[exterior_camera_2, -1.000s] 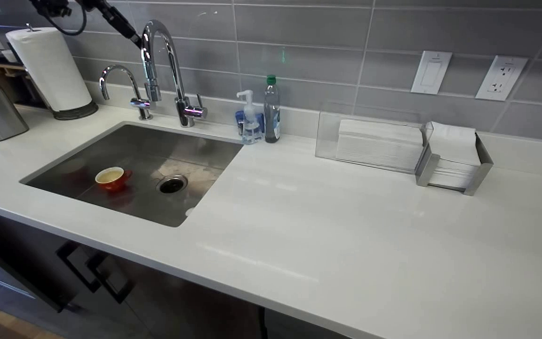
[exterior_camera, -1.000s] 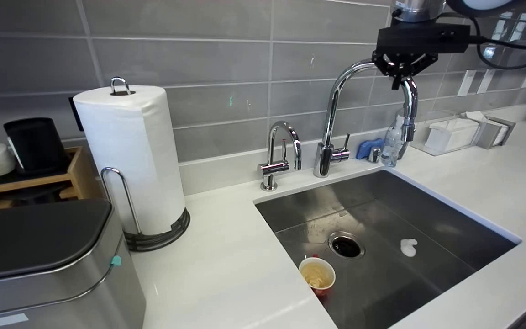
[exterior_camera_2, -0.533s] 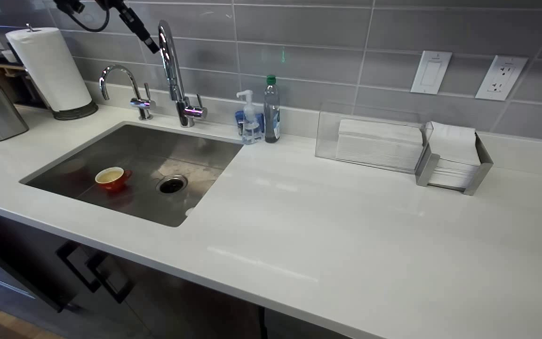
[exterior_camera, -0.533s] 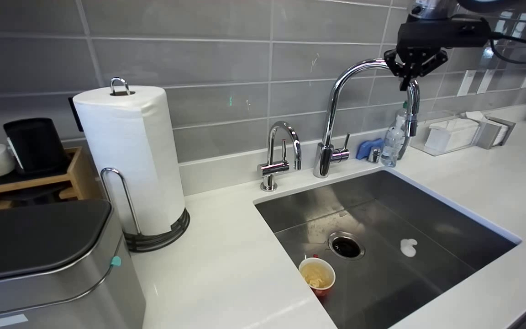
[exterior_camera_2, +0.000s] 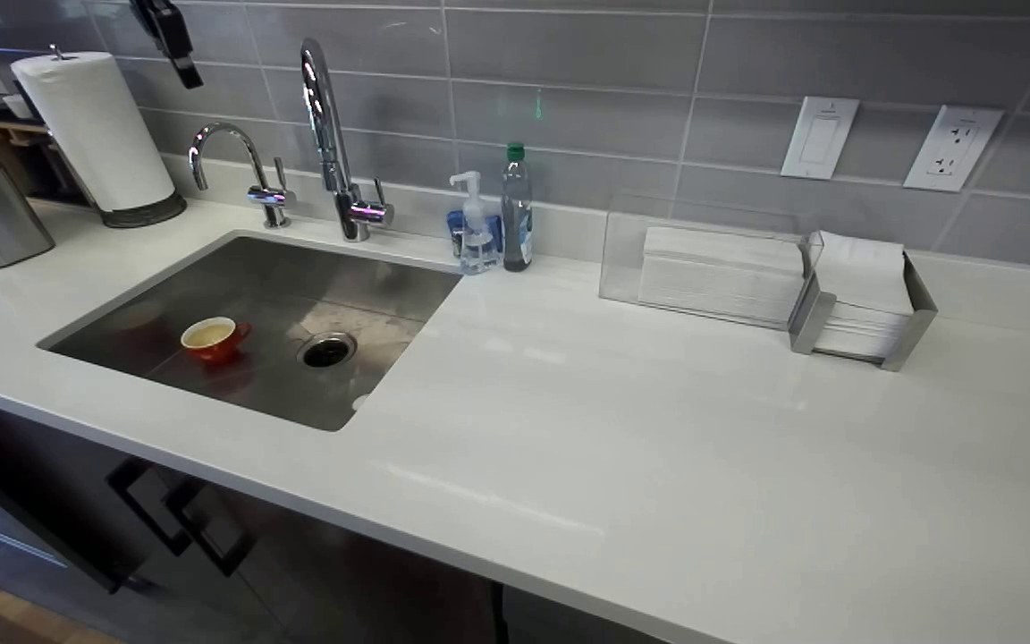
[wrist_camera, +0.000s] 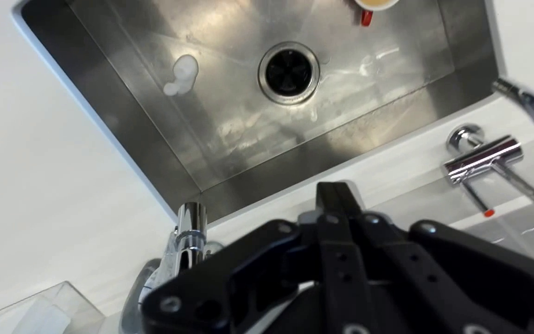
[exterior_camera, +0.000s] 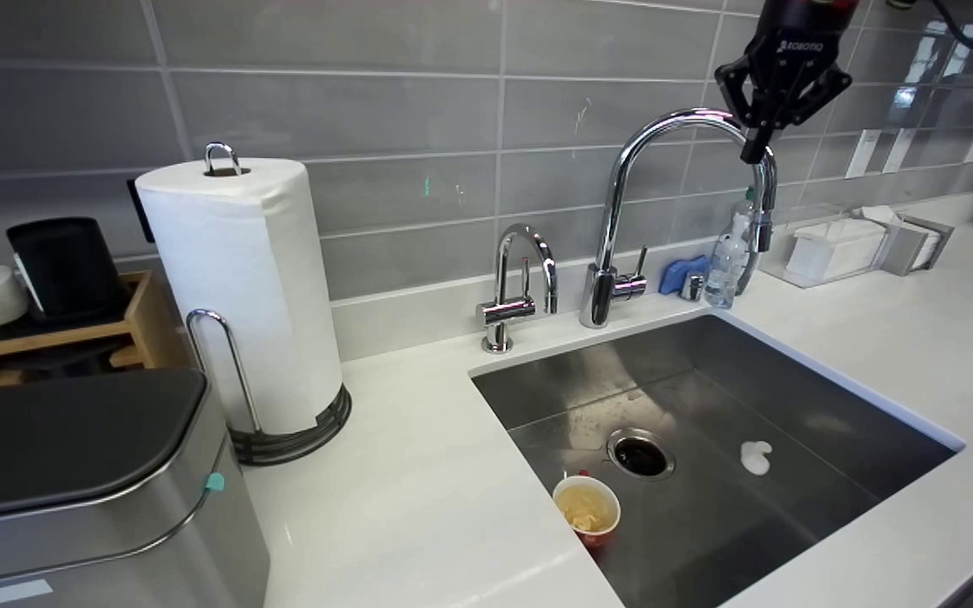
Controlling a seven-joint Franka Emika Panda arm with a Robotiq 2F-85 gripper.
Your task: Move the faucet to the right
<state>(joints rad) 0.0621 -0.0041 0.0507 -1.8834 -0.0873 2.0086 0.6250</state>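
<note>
In an exterior view, a glossy white countertop (exterior_camera_2: 640, 429) is occupied, around its rectangular steel sink (exterior_camera_2: 247, 277), by a small curved chrome tap (exterior_camera_2: 268, 194) at twelve o'clock, a tall chrome gooseneck faucet (exterior_camera_2: 325, 122) past one, and an angular metallic-grey napkin holder (exterior_camera_2: 917, 313) at three.

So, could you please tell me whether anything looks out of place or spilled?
Mildly, yes: a white blob lies in the sink near the drain, perhaps foam, looking like a small spill. A red cup also stands there with tan contents, apparently unemptied.
</note>
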